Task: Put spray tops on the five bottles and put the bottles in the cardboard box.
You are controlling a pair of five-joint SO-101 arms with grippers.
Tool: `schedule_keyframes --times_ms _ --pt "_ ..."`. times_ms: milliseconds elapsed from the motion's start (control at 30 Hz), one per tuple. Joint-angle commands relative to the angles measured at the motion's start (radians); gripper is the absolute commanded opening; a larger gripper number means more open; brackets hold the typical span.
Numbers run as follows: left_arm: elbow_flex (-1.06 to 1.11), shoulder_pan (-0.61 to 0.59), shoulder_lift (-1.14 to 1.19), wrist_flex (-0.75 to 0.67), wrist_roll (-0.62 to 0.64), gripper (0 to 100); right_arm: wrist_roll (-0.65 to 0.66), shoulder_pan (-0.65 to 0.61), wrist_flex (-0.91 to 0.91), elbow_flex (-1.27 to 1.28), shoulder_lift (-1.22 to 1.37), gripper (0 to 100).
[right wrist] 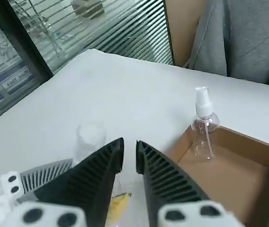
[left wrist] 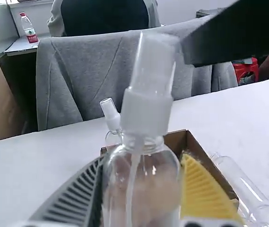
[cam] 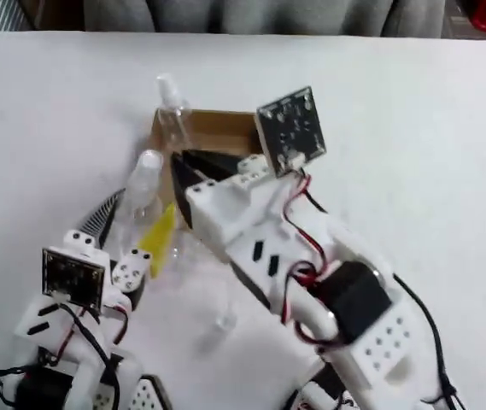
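My left gripper [cam: 136,220] is shut on a clear bottle [left wrist: 141,175] held upright, grey finger on one side, yellow finger [left wrist: 203,189] on the other. A white spray top [left wrist: 148,85] sits on its neck. My right gripper [right wrist: 129,146] hovers just above and beside that spray top [right wrist: 91,135], its black fingers [left wrist: 233,33] a narrow gap apart with nothing between them. The cardboard box [cam: 221,130] lies just behind. A second bottle [cam: 172,111] with its spray top on stands upright in the box's far corner [right wrist: 203,123].
Another clear bottle [left wrist: 240,177] lies on its side on the white table beside the box, close to my yellow finger. A small clear piece [cam: 225,320] rests on the table near the right arm's base. A grey chair stands past the table's far edge.
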Motion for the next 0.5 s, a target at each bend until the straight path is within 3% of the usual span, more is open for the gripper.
schedule_keyframes --times_ms 0,200,467 --pt "0.032 -0.019 0.005 -0.091 0.097 3 0.017 -0.005 0.091 -0.018 -0.059 1.9" --pt "0.077 -0.148 0.007 -0.196 0.181 3 0.018 -0.012 0.174 -0.012 -0.096 1.9" --pt "-0.023 -0.163 0.154 -0.196 0.187 3 0.074 -0.012 0.153 0.13 -0.096 1.9"
